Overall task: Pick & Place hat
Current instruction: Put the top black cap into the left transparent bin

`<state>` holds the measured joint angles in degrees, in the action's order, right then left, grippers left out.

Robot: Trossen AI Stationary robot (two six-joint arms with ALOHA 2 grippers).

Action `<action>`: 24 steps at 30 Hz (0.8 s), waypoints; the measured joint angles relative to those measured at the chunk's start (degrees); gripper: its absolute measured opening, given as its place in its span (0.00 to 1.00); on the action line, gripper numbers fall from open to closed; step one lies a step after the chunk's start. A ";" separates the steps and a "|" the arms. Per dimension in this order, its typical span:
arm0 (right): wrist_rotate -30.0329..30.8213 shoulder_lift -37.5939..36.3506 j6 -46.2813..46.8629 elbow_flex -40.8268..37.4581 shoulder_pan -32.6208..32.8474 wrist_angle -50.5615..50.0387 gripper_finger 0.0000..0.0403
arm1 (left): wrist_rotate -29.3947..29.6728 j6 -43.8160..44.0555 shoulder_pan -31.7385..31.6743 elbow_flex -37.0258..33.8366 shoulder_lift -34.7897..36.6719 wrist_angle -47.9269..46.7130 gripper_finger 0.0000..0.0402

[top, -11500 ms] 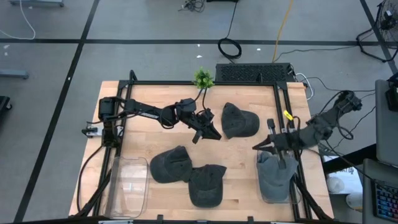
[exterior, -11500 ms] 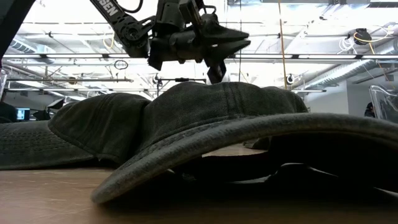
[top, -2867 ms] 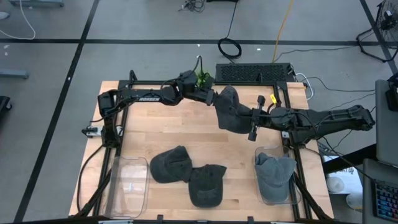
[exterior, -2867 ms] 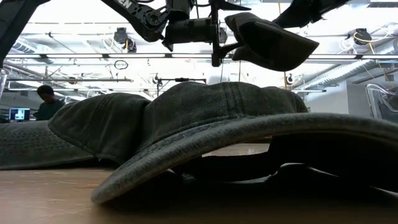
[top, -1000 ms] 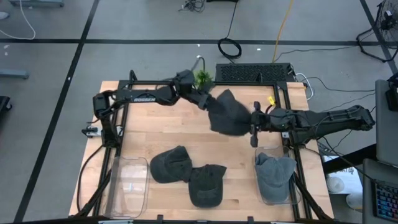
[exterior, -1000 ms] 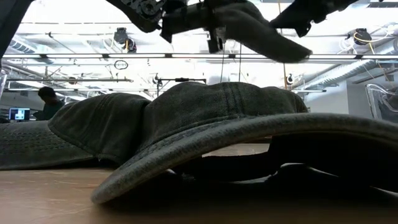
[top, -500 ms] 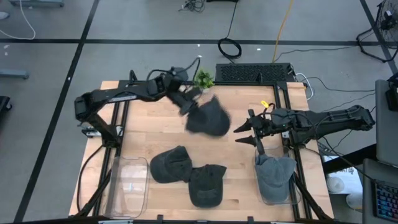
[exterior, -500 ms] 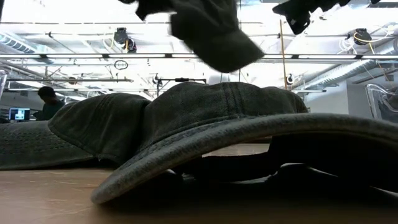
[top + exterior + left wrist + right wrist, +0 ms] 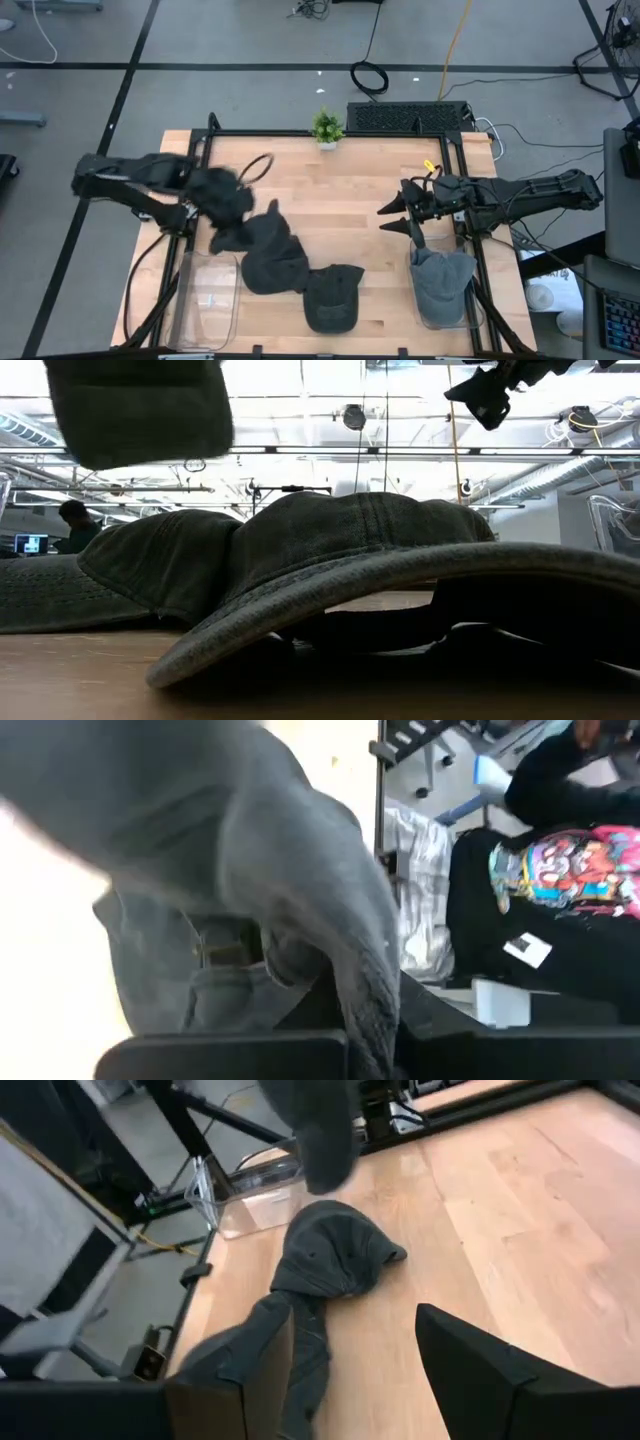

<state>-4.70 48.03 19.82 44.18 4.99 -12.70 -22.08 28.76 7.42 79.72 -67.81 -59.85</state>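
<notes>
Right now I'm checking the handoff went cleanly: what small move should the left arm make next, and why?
Probably lower the carried hat into the clear bin. The left pincer holds it near the table's left edge, beside that bin; the right pincer stands open and apart.

The left gripper is clamped shut at the table's left edge. The right gripper, fingers spread, hovers at the right side.

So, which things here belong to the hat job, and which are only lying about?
Job:
carried hat, held by left gripper
two hats on table
hat in right bin
left bin
right gripper, open

Lying about:
plant
cable coil
</notes>
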 joint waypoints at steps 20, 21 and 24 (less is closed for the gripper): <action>0.12 -0.02 0.47 -5.95 -0.02 11.22 0.51 | 23.30 32.80 40.31 0.00 1.23 -16.70 0.02; 0.12 -0.02 0.47 -5.95 -0.02 11.19 0.51 | 23.50 33.98 41.86 0.00 0.24 -16.70 0.02; 0.12 -0.02 0.47 -5.97 -0.02 11.18 0.50 | 23.31 37.08 45.87 0.00 -2.64 -16.57 0.02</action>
<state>-4.58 48.01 20.29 38.22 4.97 -1.52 1.22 65.84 53.28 79.72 -70.44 -76.42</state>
